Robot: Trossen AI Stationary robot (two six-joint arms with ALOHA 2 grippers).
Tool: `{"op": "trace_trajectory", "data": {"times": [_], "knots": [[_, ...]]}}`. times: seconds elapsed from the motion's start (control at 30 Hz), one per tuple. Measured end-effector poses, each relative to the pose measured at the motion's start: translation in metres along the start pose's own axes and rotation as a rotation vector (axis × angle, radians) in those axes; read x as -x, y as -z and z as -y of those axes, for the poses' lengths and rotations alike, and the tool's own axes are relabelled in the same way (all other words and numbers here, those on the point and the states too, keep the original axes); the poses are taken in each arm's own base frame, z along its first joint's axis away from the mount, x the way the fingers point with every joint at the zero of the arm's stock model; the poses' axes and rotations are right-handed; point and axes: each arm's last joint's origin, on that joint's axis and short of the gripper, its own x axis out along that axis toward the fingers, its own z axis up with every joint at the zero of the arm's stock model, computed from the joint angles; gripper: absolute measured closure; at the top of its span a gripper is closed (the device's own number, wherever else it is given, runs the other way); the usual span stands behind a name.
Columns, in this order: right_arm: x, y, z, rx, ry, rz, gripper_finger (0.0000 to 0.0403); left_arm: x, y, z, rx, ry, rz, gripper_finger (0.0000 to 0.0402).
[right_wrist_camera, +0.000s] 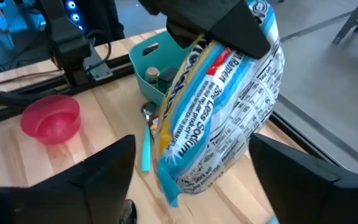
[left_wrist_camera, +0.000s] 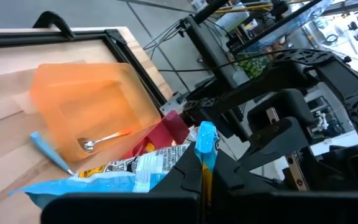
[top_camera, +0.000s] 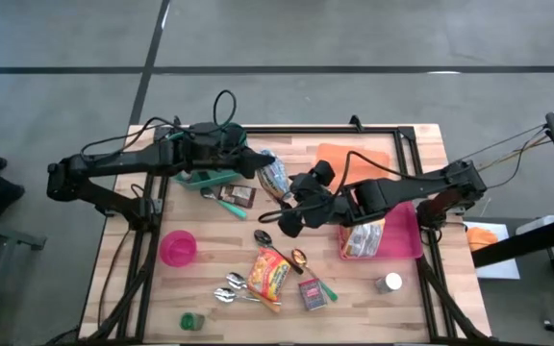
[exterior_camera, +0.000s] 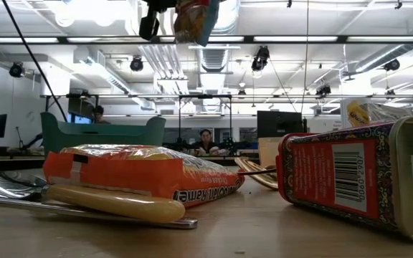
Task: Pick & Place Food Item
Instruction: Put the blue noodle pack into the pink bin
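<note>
A blue, white and yellow ramen bag (right_wrist_camera: 222, 106) hangs in the air over the middle of the table (top_camera: 210, 288). My left gripper (left_wrist_camera: 204, 180) is shut on its upper end; it reaches in from the table's left side (top_camera: 258, 165). My right gripper (right_wrist_camera: 194, 186) comes from the right (top_camera: 291, 204) and is open. Its two fingers stand on either side of the bag's lower half, with a gap on both sides. In the low view only the bag's bottom (exterior_camera: 196, 18) shows, high above the table. My left gripper pinches the bag's sealed top edge (left_wrist_camera: 207, 140) between its two shut fingers (right_wrist_camera: 229, 31). The fingers come nearly level from the table's left side. The bag hangs below them, tilted, lifted clear of the table.
On either side of the bag stand a teal bin (top_camera: 210, 178) and, to its right, an orange tray (top_camera: 354, 159). A pink tray (top_camera: 407, 235) holds another bag. Nearer lie a pink bowl (top_camera: 178, 247), an orange noodle packet (top_camera: 269, 271), spoons (top_camera: 234, 288), a small box (top_camera: 313, 293) and a can (top_camera: 389, 283).
</note>
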Motion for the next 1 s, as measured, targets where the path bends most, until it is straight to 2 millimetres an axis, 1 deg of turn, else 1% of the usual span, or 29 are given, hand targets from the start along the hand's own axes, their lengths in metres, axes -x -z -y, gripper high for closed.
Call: {"op": "trace_trajectory", "data": {"times": [0.23, 0.33, 0.43, 0.6, 0.9, 1.0], "knots": [[0.0020, -0.0012, 0.0012, -0.007, -0.002, 0.003, 0.0209, 0.0000, -0.0011, 0.0017, -0.001, 0.021, 0.007, 0.0401], [0.0019, -0.0011, 0.0013, -0.003, -0.001, 0.002, 0.0243, 0.0003, -0.0013, 0.0021, 0.000, 0.026, 0.007, 0.0401], [0.0021, -0.0013, 0.0015, 0.010, -0.002, 0.003, 0.0269, 0.0004, -0.0018, 0.0028, 0.015, 0.035, 0.010, 0.0401], [0.0023, -0.0012, 0.0013, 0.045, -0.007, 0.000, 0.0295, 0.0005, -0.0028, 0.0043, 0.017, 0.052, 0.018, 0.0401], [0.0023, -0.0011, 0.0012, 0.038, -0.011, -0.002, 0.0302, 0.0009, -0.0036, 0.0060, 0.022, 0.078, 0.015, 0.0401], [0.0023, -0.0010, 0.0013, 0.039, -0.011, -0.003, 0.0319, 0.0009, -0.0035, 0.0060, 0.022, 0.078, 0.015, 0.0401]]}}
